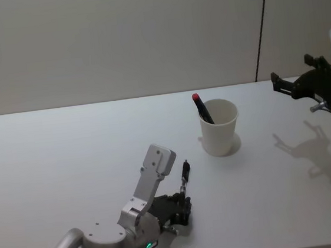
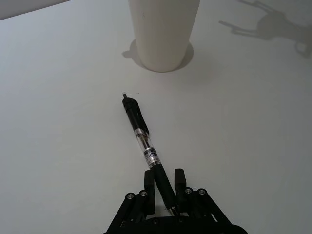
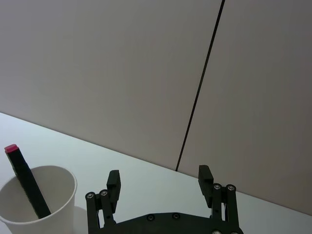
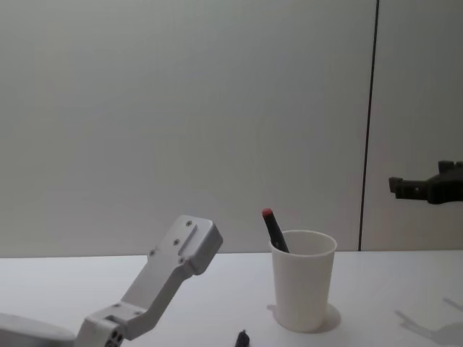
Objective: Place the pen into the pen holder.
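Pen [image 1: 185, 174], one end between the closing jaws of the left end effector [image 1: 185, 202], aims up-frame and rightward at the pen holder [image 1: 219, 129]; the right end effector [image 1: 284, 84] hangs spread, upper right.

1 pen [image 2: 144, 139], 1 red-cap pen [image 1: 202, 109], 1 pen holder [image 1: 219, 139], L+R hands [image 2: 165, 178] [image 3: 159, 174]

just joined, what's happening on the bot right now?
The left tool is closing on a black pen, low over the table, its tip pointing at the white paper cup but short of it. The cup already holds a red-capped marker. The right tool hangs open, off to the right, idle.
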Available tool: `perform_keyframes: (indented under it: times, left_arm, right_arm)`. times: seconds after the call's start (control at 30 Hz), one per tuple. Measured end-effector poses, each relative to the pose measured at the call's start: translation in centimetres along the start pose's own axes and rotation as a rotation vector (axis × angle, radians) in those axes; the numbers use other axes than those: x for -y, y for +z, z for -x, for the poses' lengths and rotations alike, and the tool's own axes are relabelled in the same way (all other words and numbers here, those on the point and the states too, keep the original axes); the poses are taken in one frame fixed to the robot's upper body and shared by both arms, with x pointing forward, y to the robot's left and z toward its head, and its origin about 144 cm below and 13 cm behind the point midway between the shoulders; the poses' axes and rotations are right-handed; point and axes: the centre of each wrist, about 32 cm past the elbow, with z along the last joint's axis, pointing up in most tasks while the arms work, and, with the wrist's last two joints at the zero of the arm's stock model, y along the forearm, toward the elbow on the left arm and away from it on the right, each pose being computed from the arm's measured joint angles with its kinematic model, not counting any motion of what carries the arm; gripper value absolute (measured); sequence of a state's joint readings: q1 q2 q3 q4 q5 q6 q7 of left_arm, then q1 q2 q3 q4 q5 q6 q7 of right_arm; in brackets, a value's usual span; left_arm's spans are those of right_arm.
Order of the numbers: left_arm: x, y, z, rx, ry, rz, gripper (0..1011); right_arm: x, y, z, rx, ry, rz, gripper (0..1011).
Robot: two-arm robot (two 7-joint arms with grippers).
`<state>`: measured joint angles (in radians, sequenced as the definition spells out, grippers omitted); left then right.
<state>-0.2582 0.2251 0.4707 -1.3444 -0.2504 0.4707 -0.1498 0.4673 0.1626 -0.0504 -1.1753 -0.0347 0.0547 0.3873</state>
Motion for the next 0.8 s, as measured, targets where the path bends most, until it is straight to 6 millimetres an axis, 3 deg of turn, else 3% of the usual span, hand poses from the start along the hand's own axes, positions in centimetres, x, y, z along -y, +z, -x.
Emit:
perform_keyframes:
  times: [0.8]
  left_arm:
    - [-0.6,-0.5,-1.6,0.049,0.06,0.039,134]
  right_arm:
    - [0.0,0.0,0.0,0.0,0.0,0.0,1001]
